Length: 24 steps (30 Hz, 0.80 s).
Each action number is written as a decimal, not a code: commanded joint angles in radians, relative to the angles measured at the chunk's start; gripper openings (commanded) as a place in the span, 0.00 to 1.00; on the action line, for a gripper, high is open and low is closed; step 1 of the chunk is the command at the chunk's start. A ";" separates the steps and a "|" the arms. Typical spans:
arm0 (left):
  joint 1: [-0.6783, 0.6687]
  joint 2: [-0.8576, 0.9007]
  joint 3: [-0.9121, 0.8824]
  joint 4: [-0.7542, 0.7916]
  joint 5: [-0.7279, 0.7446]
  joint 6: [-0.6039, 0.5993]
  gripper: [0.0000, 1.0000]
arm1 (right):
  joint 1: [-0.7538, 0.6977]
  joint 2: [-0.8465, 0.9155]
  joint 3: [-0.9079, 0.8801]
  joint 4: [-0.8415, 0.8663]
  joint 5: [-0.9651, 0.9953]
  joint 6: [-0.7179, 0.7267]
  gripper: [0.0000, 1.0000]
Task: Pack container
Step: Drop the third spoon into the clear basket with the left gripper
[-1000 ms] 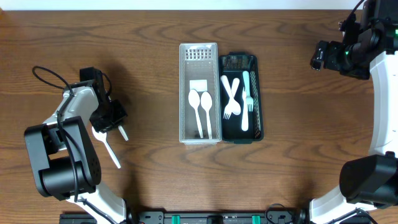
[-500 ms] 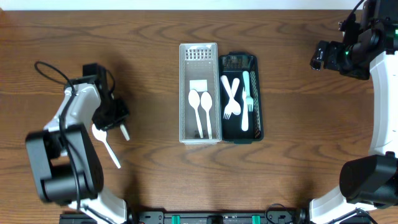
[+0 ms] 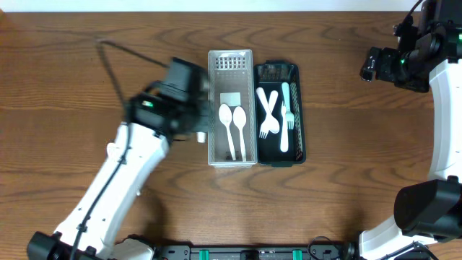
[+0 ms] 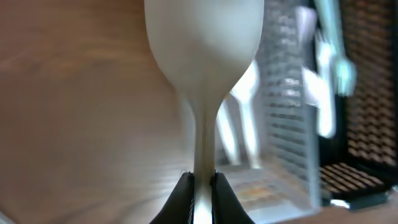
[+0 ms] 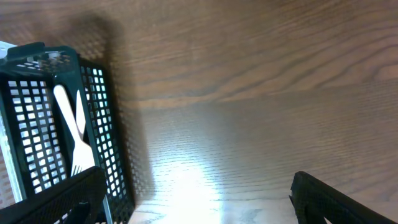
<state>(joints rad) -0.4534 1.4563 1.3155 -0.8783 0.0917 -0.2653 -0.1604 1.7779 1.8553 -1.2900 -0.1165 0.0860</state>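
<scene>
Wood-grain table (image 3: 72,58) bears white basket (image 3: 231,63) beside black basket (image 3: 301,108).

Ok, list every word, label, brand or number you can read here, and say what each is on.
No readable text in any view.
The white square tag in the white basket: too small to show any print.
The dark patch at the far end of the black basket: too blurred to read.
The white spoon in the left hand: no marking shows.
</scene>
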 commanded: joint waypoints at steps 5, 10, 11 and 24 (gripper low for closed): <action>-0.133 0.139 0.012 0.104 -0.048 -0.003 0.06 | 0.005 0.009 -0.005 -0.002 -0.008 -0.016 0.98; -0.127 0.281 0.012 0.134 -0.047 -0.028 0.06 | 0.005 0.009 -0.005 -0.004 -0.008 -0.016 0.98; -0.127 0.301 0.012 0.137 -0.047 -0.028 0.06 | 0.005 0.009 -0.005 -0.004 -0.008 -0.016 0.98; -0.058 0.193 0.119 0.002 -0.138 -0.003 0.54 | 0.005 0.009 -0.005 -0.010 -0.008 -0.018 0.98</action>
<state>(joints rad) -0.5552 1.7523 1.3712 -0.8379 0.0288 -0.2802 -0.1604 1.7779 1.8553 -1.2949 -0.1165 0.0860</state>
